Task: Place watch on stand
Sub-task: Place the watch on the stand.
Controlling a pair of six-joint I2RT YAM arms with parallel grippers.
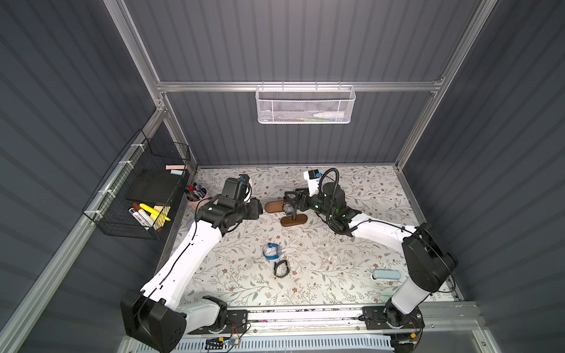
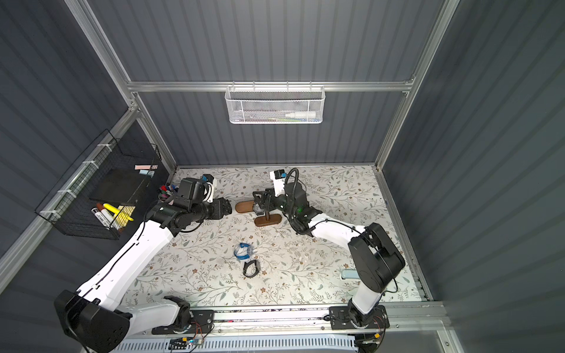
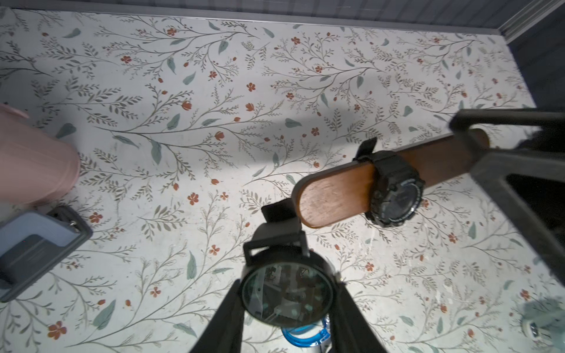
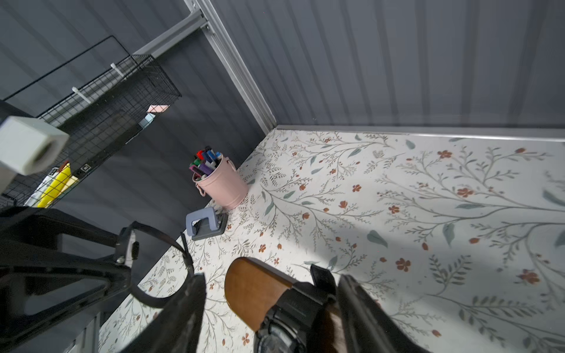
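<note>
Grey ribbed walls boxed in the floral tabletop (image 1: 351, 269) I was working over. One chunky black watch (image 3: 394, 195) sat strapped round the bar of the brown wooden stand (image 3: 333, 195), so I judged that placement done. The right jaws stood wide on either side of it, gripping nothing. The left jaws, narrowed, held a round-faced watch (image 3: 287, 293) by its case just beside the bar's free end, not yet on. Its glass looked glossy, its dark strap curving behind.
</note>
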